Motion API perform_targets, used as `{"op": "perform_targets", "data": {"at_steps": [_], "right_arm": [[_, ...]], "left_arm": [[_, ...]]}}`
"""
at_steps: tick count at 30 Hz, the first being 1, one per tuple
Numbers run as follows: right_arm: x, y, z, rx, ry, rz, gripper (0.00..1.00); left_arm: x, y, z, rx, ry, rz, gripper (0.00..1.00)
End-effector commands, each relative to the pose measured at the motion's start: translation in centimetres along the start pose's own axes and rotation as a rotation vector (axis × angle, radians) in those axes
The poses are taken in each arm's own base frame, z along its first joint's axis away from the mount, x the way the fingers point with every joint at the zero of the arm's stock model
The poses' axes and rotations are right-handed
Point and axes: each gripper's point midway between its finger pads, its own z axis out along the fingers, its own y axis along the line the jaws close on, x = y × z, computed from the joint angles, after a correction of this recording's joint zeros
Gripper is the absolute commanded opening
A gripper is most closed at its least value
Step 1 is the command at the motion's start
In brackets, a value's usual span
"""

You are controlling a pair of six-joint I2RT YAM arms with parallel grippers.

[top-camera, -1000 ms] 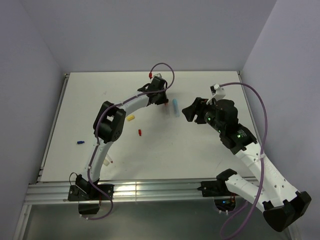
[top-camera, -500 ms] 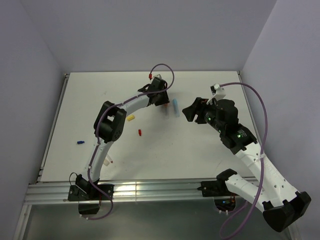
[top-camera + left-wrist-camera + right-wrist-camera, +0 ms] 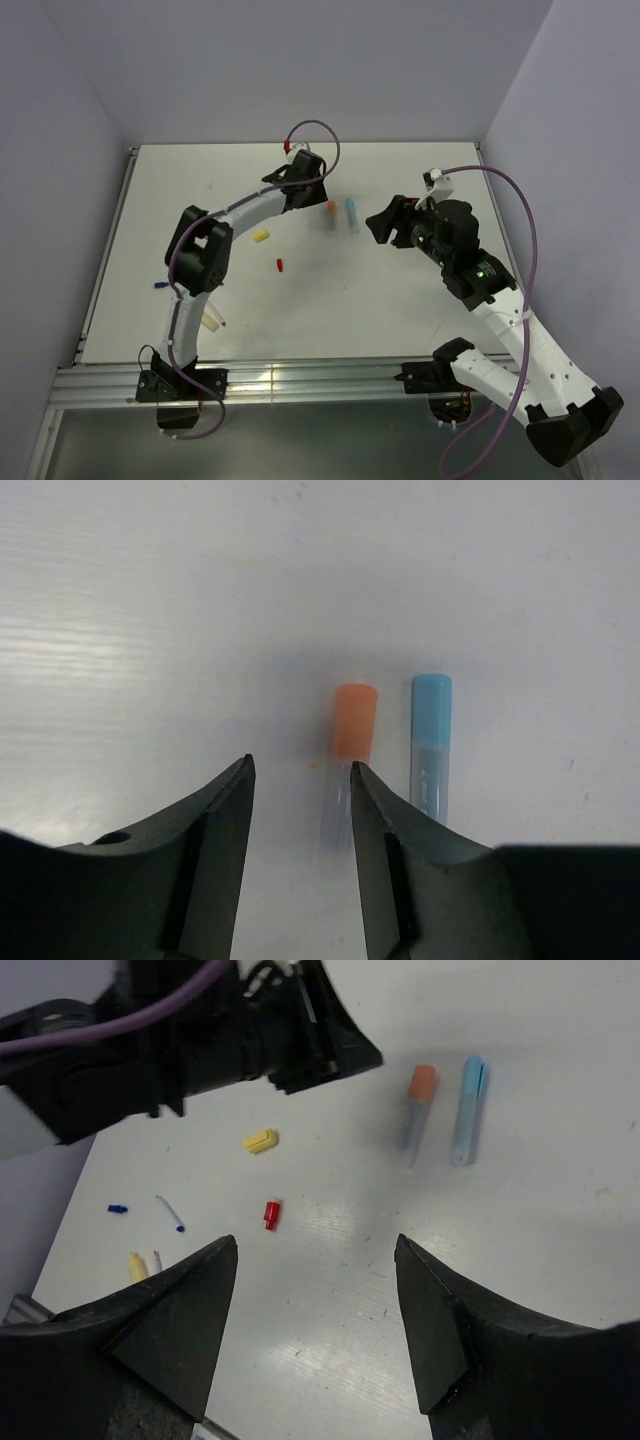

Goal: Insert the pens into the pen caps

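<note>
- In the left wrist view, the lower end of the light-blue pen [image 3: 431, 742] is hidden behind a finger [image 3: 400, 880] of the left gripper [image 3: 300, 766].
- The pale barrel of the orange-capped pen [image 3: 351, 742] is blurred.
- In the right wrist view, a finger [image 3: 165, 1345] of the right gripper [image 3: 316, 1245] cuts off the yellow pen [image 3: 134, 1266] and the white pen [image 3: 156, 1259] beside it.
- The dark-blue cap [image 3: 118, 1209] is too small to show detail.

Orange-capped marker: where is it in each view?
Top external: orange-capped marker at upper centre.
Left wrist: it lies at frame centre, cap pointing up.
Right wrist: it is at upper right.
Shared landmark: light-blue marker lying just right of it in every view.
</note>
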Motion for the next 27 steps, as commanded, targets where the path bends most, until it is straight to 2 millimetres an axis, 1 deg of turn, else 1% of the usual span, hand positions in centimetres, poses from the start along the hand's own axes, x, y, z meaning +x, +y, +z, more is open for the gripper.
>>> {"op": "perform_targets", "data": {"at_steps": [1,2,3,4,5,6,7,8,9,10,11,12,13,14,15,16,17,18,19,21,22,23,24,25,27], "right_arm": [[-0.7,-0.3,-0.5,0.007,-0.042,-0.013,0.72],[-0.7,-0.2,-0.6,0.000,-0.042,-0.015,0.72],[-0.6,-0.2,-0.5,-0.001,-0.038,-0.016,0.72],[-0.5,-0.2,-0.6,-0.003,-0.035,-0.016,0.72],[-0.5,-0.1,-0.7,-0.005,-0.033,-0.016,0.72],[-0.4,0.0,-0.6,-0.015,-0.026,-0.016,0.72],[-0.3,0.2,-0.6,-0.022,-0.022,-0.016,0.73],[-0.1,0.2,-0.6,-0.029,-0.015,-0.018,0.73],[-0.1,0.5,-0.6,-0.045,-0.010,-0.018,0.73],[0.1,0.6,-0.6,-0.052,-0.003,-0.019,0.73],[0.1,0.8,-0.6,-0.059,0.001,-0.021,0.73],[0.2,1.0,-0.5,-0.073,0.008,-0.021,0.73],[0.2,1.1,-0.5,-0.080,0.007,-0.022,0.73],[0.4,1.2,-0.5,-0.086,0.011,-0.022,0.73],[0.5,1.2,-0.5,-0.091,0.016,-0.021,0.73],[0.5,1.4,-0.5,-0.101,0.019,-0.022,0.73],[0.7,1.4,-0.5,-0.103,0.023,-0.022,0.73],[0.7,1.5,-0.5,-0.107,0.025,-0.024,0.73],[0.8,1.6,-0.6,-0.115,0.025,-0.024,0.73],[0.9,1.5,-0.6,-0.116,0.024,-0.021,0.73],[0.9,1.5,-0.6,-0.116,0.022,-0.021,0.73],[0.9,1.5,-0.6,-0.116,0.022,-0.022,0.73],[1.0,1.5,-0.6,-0.115,0.023,-0.022,0.73],[0.9,1.5,-0.6,-0.118,0.020,-0.021,0.73],[0.9,1.5,-0.6,-0.116,0.018,-0.023,0.73]], "left_arm": [[-7.1,0.3,-8.2,-0.048,-0.224,-0.054,0.48],[-5.5,2.4,-8.6,-0.105,-0.201,-0.075,0.47],[-6.4,2.7,-11.1,-0.109,-0.232,-0.106,0.47],[-6.6,4.3,-12.2,-0.170,-0.268,-0.167,0.45],[-4.3,6.9,-12.8,-0.253,-0.223,-0.164,0.40],[-4.7,7.6,-15.0,-0.262,-0.249,-0.194,0.39],[-3.9,9.1,-16.0,-0.311,-0.254,-0.260,0.38],[-2.2,12.1,-16.6,-0.409,-0.255,-0.265,0.38],[-1.2,13.7,-18.6,-0.457,-0.240,-0.270,0.39],[-0.3,15.0,-19.4,-0.495,-0.244,-0.325,0.40],[1.3,17.3,-20.2,-0.570,-0.238,-0.333,0.40],[2.3,18.7,-22.1,-0.611,-0.219,-0.341,0.40],[3.7,20.3,-22.7,-0.653,-0.215,-0.380,0.40],[4.7,21.1,-23.5,-0.675,-0.203,-0.405,0.39],[5.2,21.7,-25.0,-0.671,-0.202,-0.439,0.38],[6.8,22.9,-25.4,-0.696,-0.192,-0.470,0.38],[7.4,23.4,-25.9,-0.697,-0.192,-0.493,0.39],[7.4,23.6,-26.9,-0.674,-0.211,-0.527,0.39],[8.3,24.8,-27.6,-0.710,-0.213,-0.553,0.39],[8.8,25.5,-28.8,-0.708,-0.230,-0.588,0.40],[9.1,25.9,-29.0,-0.712,-0.235,-0.608,0.41],[9.8,26.4,-29.0,-0.720,-0.227,-0.604,0.43],[10.0,26.5,-29.1,-0.712,-0.230,-0.611,0.44],[10.7,27.1,-29.0,-0.726,-0.220,-0.611,0.44],[11.0,27.3,-28.4,-0.726,-0.212,-0.604,0.46]]}}
